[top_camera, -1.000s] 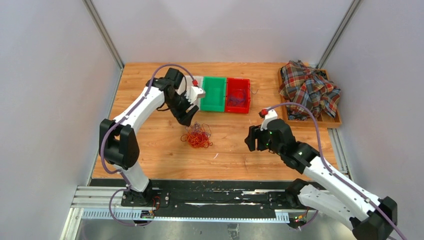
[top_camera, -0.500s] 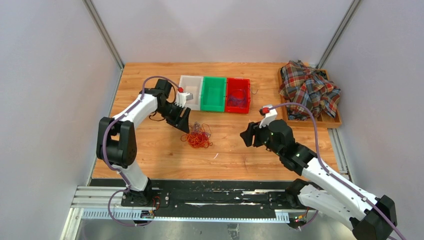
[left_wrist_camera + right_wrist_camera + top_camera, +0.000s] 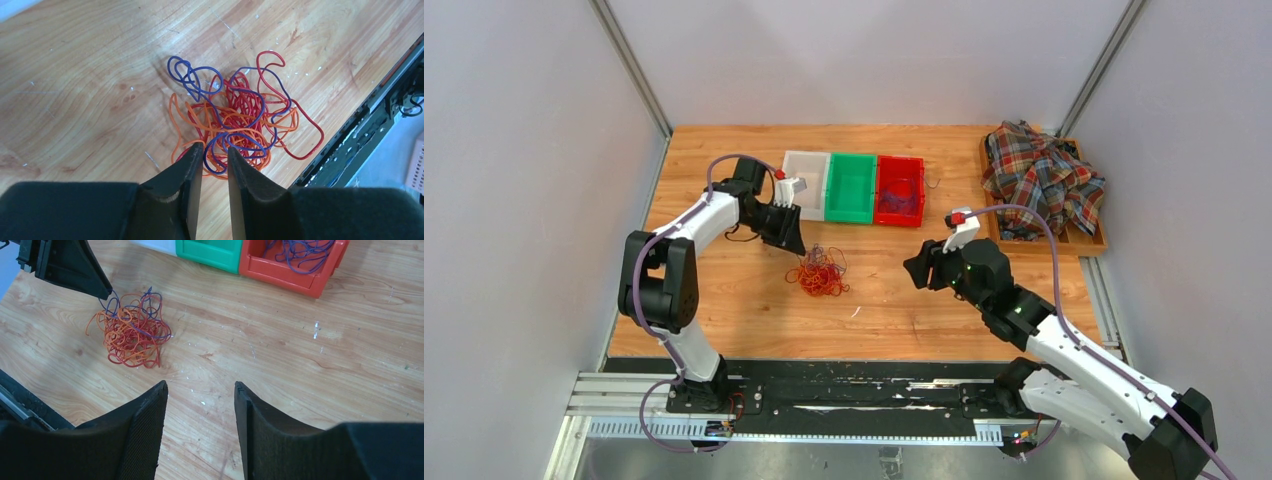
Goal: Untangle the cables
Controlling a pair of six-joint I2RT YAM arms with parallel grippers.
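Note:
The cables (image 3: 822,273) lie as a fist-sized tangle of red, orange and purple loops on the wooden table, seen close up as the cables (image 3: 235,117) in the left wrist view and the cables (image 3: 131,330) in the right wrist view. My left gripper (image 3: 796,245) is low at the bunch's far-left edge. In its own view my left gripper (image 3: 215,146) has a narrow gap between the jaws, and a purple loop lies between the tips without being pinched. My right gripper (image 3: 916,270) hovers to the right of the bunch. Seen from its wrist, my right gripper (image 3: 200,385) is open and empty.
A white bin (image 3: 804,183), a green bin (image 3: 851,187) and a red bin (image 3: 899,190) stand in a row behind the bunch. Purple cords lie in the red bin (image 3: 295,270). A plaid cloth (image 3: 1042,180) is heaped on a wooden tray (image 3: 1096,243) at the back right.
My left gripper has dropped lower over the bunch's edge and its jaws have narrowed. My right gripper has edged left, its jaws slightly narrower.

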